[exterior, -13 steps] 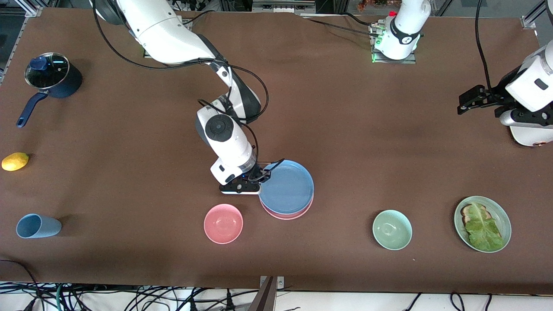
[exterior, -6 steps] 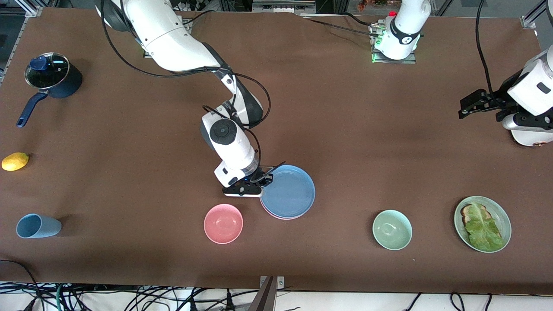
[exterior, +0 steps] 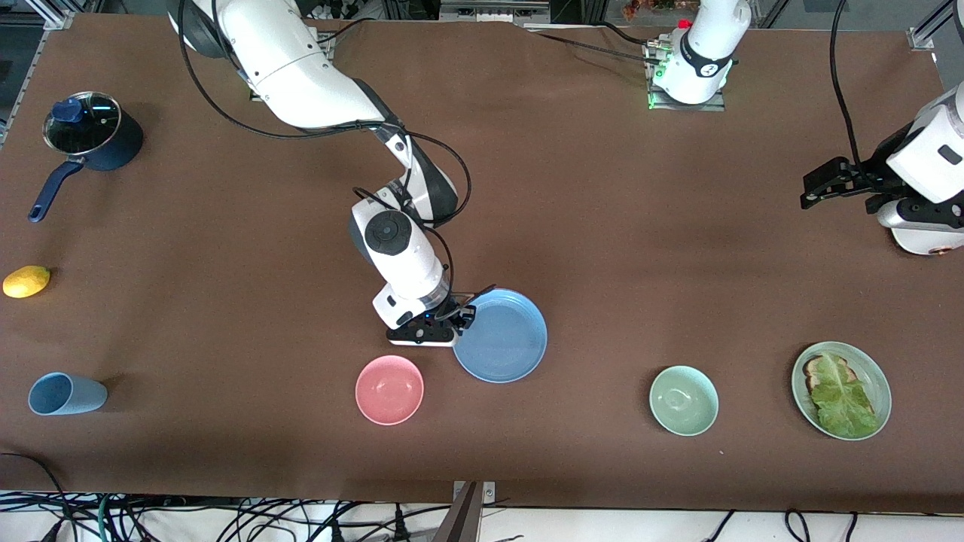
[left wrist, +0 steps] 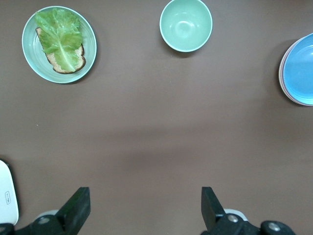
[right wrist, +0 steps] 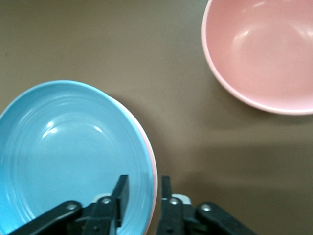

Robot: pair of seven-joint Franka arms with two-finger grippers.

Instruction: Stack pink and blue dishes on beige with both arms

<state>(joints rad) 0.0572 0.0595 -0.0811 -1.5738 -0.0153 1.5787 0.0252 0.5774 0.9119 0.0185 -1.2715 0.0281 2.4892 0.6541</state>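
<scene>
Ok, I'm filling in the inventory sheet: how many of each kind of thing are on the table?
Plates: 4 (blue plate, pink plate and beige plate under it, pale green plate)
Bowls: 2 (pink bowl, green bowl)
Blue cup: 1
Lidded saucepan: 1
Lemon: 1
Lettuce-topped toast: 1
Total: 10 visible

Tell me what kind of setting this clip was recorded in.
Probably a robotics lab staged as a kitchen tabletop: arms bolted to a brown-covered table, loose cables along its edge, and tableware such as a saucepan and a stack of plates.
</scene>
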